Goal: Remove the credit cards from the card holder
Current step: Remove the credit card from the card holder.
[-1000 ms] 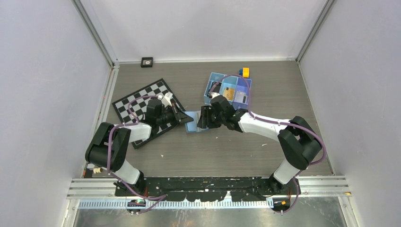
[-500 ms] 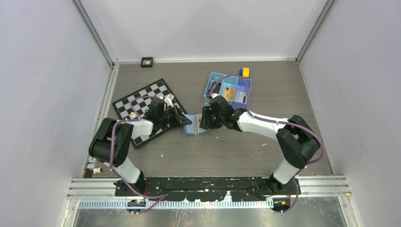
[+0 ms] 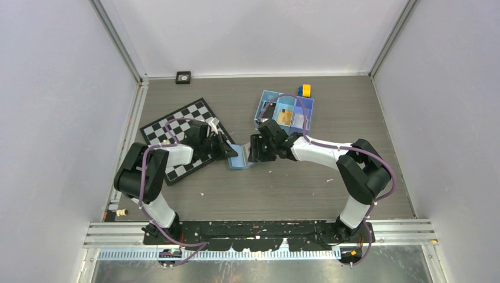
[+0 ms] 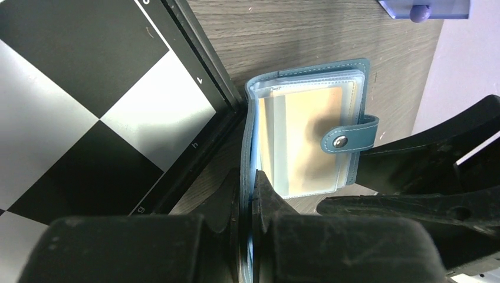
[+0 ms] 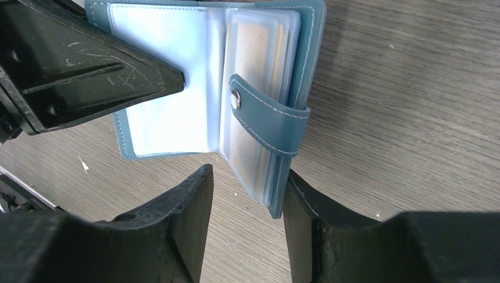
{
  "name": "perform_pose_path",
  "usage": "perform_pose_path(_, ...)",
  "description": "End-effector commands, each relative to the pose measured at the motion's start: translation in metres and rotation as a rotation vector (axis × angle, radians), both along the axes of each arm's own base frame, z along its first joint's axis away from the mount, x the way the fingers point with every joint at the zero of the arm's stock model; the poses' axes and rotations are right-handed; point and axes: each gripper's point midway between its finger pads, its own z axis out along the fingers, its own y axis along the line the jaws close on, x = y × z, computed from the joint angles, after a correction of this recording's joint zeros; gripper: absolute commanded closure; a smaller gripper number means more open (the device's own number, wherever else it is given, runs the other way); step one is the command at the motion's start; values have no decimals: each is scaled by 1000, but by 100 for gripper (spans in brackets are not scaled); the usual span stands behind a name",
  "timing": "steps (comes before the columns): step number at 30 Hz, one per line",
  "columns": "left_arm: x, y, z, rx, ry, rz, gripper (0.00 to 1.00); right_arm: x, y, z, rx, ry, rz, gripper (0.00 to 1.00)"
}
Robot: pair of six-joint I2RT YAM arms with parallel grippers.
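Two black grippers meet mid-table over the task's thing. At far left lies a black-and-white chessboard (image 3: 177, 138) on the grey-brown wooden table (image 3: 295, 188). Touching the board's corner is the flat light-blue two-panel card holder (image 3: 239, 158), lying open. The left gripper (image 4: 247, 183) is pinched tight on the holder's left cover. Through the holder's clear plastic sleeves a tan-looking credit card (image 4: 312, 127) shows, crossed by a blue snap strap (image 4: 349, 135). The right gripper (image 5: 244, 197) stands spread, its fingers on either side of the sleeve stack's lower corner. Farther right and back sits a blue three-compartment tray (image 3: 260, 109), with a flat orange-tan card (image 3: 286, 117) in its middle compartment.
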Motion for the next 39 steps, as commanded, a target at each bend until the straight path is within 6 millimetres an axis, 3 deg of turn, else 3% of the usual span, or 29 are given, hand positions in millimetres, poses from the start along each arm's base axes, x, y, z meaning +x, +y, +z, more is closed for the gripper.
perform_pose_path(1,9,6,5,56,-45,6,100,6,8,19,38,-6,10,47)
perform_pose_path(3,9,7,5,60,-46,5,100,6,5,19,29,0,6,48)
perform_pose_path(7,9,7,5,62,-43,3,100,9,1,20,24,3,-5,68)
perform_pose_path(8,9,7,5,62,-43,3,100,9,0,20,17,3,-8,69)
perform_pose_path(34,8,7,5,69,-36,-2,100,13,-14,38,-18,-62,-34,75)
perform_pose_path(39,8,5,6,66,-38,-5,100,13,-12,34,-22,-48,-29,75)
